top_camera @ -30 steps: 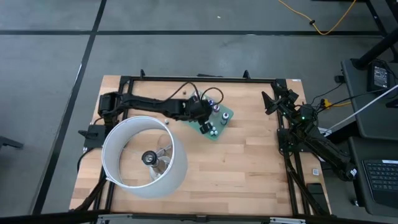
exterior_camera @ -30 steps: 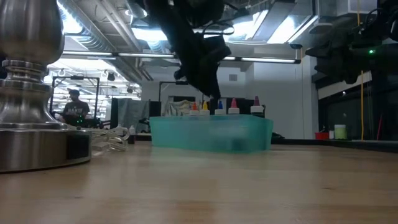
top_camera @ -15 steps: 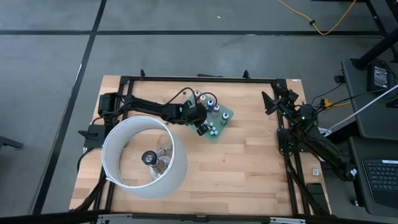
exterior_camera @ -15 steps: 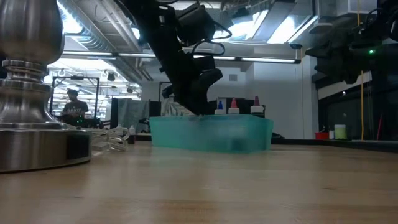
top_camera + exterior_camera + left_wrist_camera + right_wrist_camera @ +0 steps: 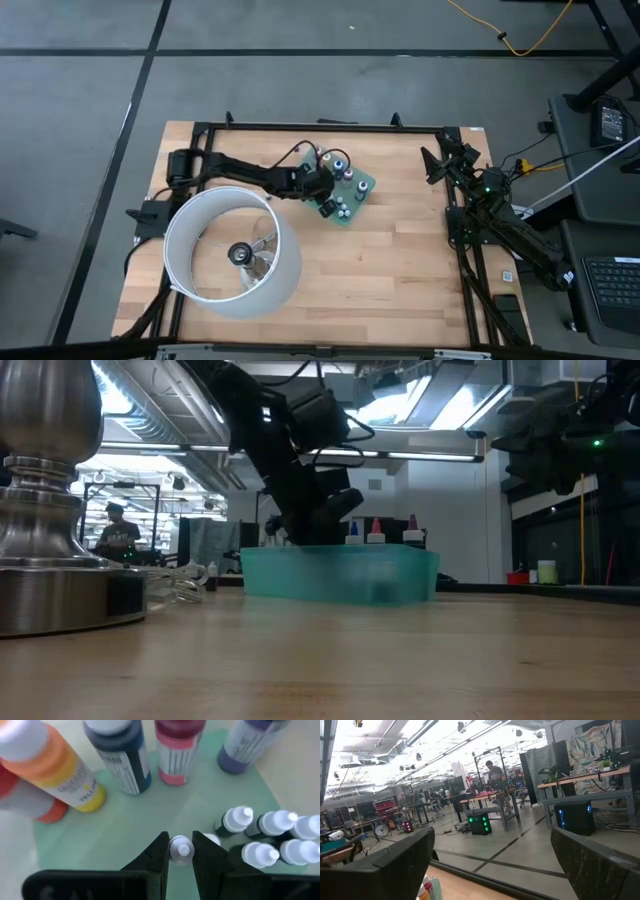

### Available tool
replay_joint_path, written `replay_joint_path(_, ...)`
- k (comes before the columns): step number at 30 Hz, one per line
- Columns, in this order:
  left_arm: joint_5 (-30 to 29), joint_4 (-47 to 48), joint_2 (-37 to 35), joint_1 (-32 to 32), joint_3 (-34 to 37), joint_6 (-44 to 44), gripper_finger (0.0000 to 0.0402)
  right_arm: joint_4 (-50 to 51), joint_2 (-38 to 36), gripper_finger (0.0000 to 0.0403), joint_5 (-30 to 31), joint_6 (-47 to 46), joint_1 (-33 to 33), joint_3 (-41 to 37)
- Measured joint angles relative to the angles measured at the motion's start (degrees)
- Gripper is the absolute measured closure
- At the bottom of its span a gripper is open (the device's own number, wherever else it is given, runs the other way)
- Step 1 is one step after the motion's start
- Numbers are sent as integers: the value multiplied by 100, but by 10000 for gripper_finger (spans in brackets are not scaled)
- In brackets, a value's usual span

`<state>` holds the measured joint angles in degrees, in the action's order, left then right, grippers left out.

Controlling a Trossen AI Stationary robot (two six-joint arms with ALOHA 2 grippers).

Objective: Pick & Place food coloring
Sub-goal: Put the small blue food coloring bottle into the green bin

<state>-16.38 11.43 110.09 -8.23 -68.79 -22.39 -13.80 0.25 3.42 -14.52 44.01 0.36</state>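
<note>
The food coloring bottles stand in a shallow green tray (image 5: pixel 362 185) on the table's far middle. The left wrist view shows bigger orange (image 5: pixel 60 770), blue (image 5: pixel 120 755), pink (image 5: pixel 175 750) and purple (image 5: pixel 250 745) bottles, and a cluster of small white-capped ones (image 5: pixel 270 837). My left gripper (image 5: pixel 180 851) is down in the tray (image 5: pixel 324 200), shut on one small bottle. In the low view the tray wall (image 5: pixel 340 575) hides its fingertips. My right gripper (image 5: pixel 440 160) waits open (image 5: pixel 490 855) at the table's far right corner. My left gripper pinches a small bottle by its white cap (image 5: pixel 180 849) between its two fingers (image 5: pixel 159 856), coming from above and pointing down. The bottle stands upright, beside the cluster of white-capped ones; its body below the cap is hidden.
A lamp with a big white round shade (image 5: pixel 232 250) and a metal base (image 5: pixel 50 560) fills the table's near left, close to my left arm. Its cable (image 5: pixel 180 575) lies beside the base. Bare wood (image 5: pixel 390 270) stretches over the near right.
My left gripper has come down among the small bottles, until its fingertips sank behind the tray wall. The bigger bottles at the far side, covered before, now show from above.
</note>
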Motion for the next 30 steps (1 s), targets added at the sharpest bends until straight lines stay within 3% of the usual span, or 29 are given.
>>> replay_joint_path(8,20,18,76,-15,0,-38,340,2,-1,4,0,-1,-2,2)
replay_joint_path(19,264,32,76,-50,0,-42,285,0,0,4,0,-1,-2,0)
replay_joint_path(30,127,254,53,-68,-133,-111,280,2,0,4,-2,0,0,0)
